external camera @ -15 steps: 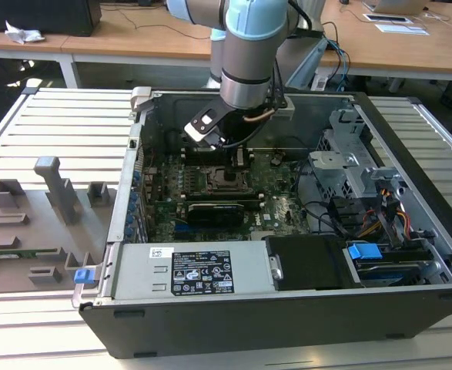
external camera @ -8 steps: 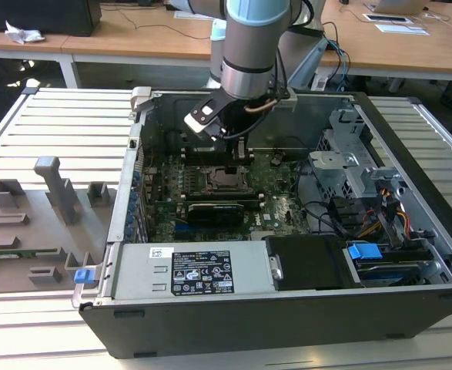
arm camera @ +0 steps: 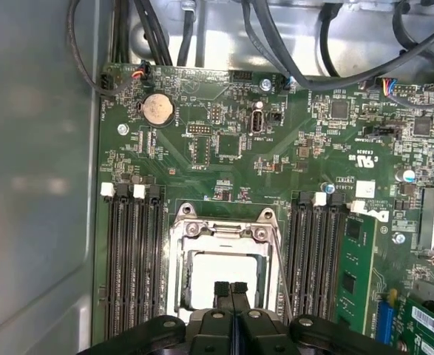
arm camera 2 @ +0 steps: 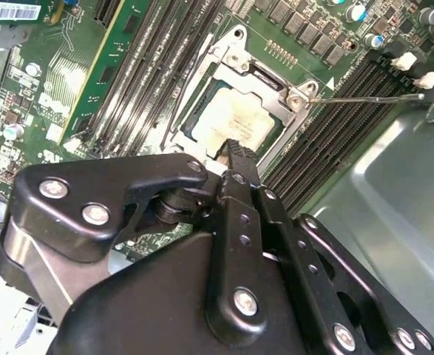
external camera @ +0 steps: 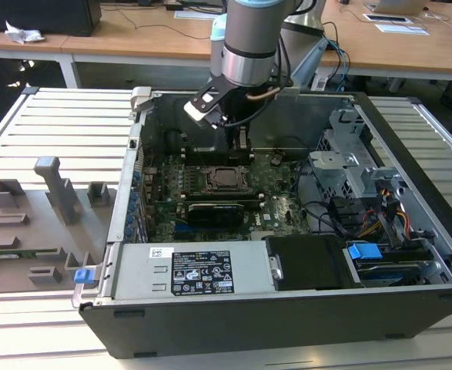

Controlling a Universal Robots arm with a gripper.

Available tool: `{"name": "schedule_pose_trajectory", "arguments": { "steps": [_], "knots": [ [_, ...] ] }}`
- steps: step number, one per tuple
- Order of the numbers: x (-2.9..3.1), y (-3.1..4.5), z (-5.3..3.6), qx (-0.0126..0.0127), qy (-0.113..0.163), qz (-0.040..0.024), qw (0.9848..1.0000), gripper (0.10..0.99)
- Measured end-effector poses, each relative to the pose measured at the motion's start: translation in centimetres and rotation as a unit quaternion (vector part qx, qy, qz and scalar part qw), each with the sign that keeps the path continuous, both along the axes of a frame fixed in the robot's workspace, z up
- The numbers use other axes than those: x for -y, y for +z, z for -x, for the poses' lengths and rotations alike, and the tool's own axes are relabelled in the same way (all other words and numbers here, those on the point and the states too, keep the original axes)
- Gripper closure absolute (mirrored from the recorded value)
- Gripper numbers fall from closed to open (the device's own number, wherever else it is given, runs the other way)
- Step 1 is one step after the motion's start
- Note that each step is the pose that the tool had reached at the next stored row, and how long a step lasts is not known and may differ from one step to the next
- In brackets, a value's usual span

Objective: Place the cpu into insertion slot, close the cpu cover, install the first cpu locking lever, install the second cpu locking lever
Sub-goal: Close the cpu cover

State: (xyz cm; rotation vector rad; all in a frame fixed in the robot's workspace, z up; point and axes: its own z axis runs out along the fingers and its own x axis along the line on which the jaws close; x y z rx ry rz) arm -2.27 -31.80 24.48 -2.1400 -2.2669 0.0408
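Silver cpu cover (arm camera: 220,231) looks down over the cpu (arm camera: 220,268) on the motherboard (arm camera: 224,140). End effector (arm camera: 228,288) closed, empty, tips just above the cpu. One locking lever (arm camera 2: 364,97) looks unlatched, so likely the lever step: needs push-down and hook. Open case (external camera: 287,316) on slatted tabletop (external camera: 56,116); wooden desks (external camera: 133,35) behind.

Exterior view overlooks the case (external camera: 287,327); both wrist views closely share the cpu cover (arm camera 2: 239,63) (arm camera: 220,235).
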Motion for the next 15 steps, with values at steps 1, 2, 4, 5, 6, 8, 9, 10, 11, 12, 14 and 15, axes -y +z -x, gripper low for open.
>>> {"name": "schedule_pose_trajectory", "arguments": {
  "steps": [1,2,4,5,6,8,9,10,11,12,14,15],
  "knots": [
    [0.00,0.11,0.00,0.0000,0.000,0.0000,1.0000,0.980],
    [0.00,0.22,0.00,0.0000,0.000,0.0000,1.0000,0.980],
    [0.00,0.56,0.00,0.0000,0.000,0.0001,1.0000,0.980],
    [0.00,0.67,0.00,-0.0001,0.000,0.0001,1.0000,0.980],
    [0.00,0.83,0.00,0.0000,0.000,0.0000,1.0000,0.980],
    [0.00,1.24,0.00,0.0000,0.000,0.0000,1.0000,0.980],
    [0.00,1.45,0.00,0.0000,0.000,0.0000,1.0000,0.980],
    [0.00,1.63,0.00,0.0000,0.000,0.0000,1.0000,0.980],
    [0.00,1.80,0.00,0.0000,0.000,0.0000,1.0000,0.980],
    [0.00,1.80,0.00,0.0000,0.000,-0.0001,1.0000,0.980],
    [0.00,1.82,0.00,0.0000,0.000,0.0000,1.0000,0.980],
    [0.00,1.83,0.00,0.0000,0.000,0.0000,1.0000,0.980]
  ]
}}
